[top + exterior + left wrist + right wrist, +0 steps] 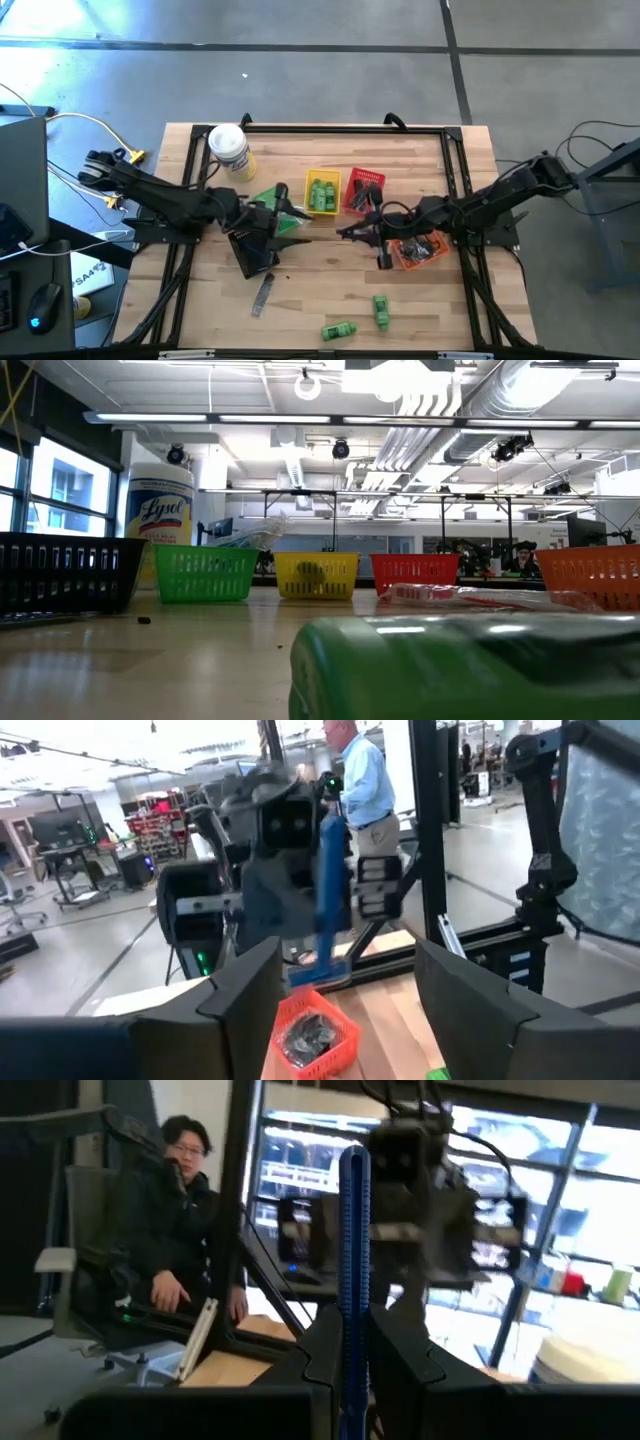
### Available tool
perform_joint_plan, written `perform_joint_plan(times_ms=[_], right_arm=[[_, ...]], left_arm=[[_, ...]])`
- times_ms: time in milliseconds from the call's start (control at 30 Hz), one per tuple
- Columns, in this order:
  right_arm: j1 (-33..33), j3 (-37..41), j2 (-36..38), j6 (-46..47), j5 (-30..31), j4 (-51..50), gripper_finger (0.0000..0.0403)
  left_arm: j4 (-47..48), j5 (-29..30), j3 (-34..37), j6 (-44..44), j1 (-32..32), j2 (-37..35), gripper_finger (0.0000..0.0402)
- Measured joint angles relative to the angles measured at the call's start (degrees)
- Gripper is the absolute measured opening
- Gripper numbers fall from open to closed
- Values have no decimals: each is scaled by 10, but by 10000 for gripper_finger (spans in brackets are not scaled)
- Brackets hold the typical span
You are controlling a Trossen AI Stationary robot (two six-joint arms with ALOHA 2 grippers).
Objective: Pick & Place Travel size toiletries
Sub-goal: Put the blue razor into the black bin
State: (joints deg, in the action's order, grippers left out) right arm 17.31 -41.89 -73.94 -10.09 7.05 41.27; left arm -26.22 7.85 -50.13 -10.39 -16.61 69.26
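My right gripper is raised over the table's middle, beside the orange basket, and is shut on a dark blue razor. My left gripper faces it from above the green basket and is open with nothing between its fingers. Two bright green mini bottles lie on the table near the front edge. A grey comb lies flat nearer the left. More green bottles sit in the yellow basket. My right gripper pinches the razor's handle between its two fingers, which point level toward the table's left and lie across it. The razor stands upright and is lifted clear of the table. In the left wrist view its wider head shows at the lower end.
A black basket sits below my left gripper, and a red basket stands right of the yellow one. A big white Lysol canister stands at the far left. People show in the room beyond the table.
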Motion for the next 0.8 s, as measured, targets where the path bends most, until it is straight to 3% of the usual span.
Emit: perform_joint_plan(times_ms=[267, 433, 800], right_arm=[[1, -19, -15, -8, 6, -16, 29], [-6, -19, -16, -8, 13, -15, 29], [-45, -34, -63, -4, -12, 26, 29]], left_arm=[[-46, -13, -29, -3, 23, 52, 228], [-60, -53, -29, 1, 36, 61, 228], [-70, -58, -29, 31, 66, 61, 228]])
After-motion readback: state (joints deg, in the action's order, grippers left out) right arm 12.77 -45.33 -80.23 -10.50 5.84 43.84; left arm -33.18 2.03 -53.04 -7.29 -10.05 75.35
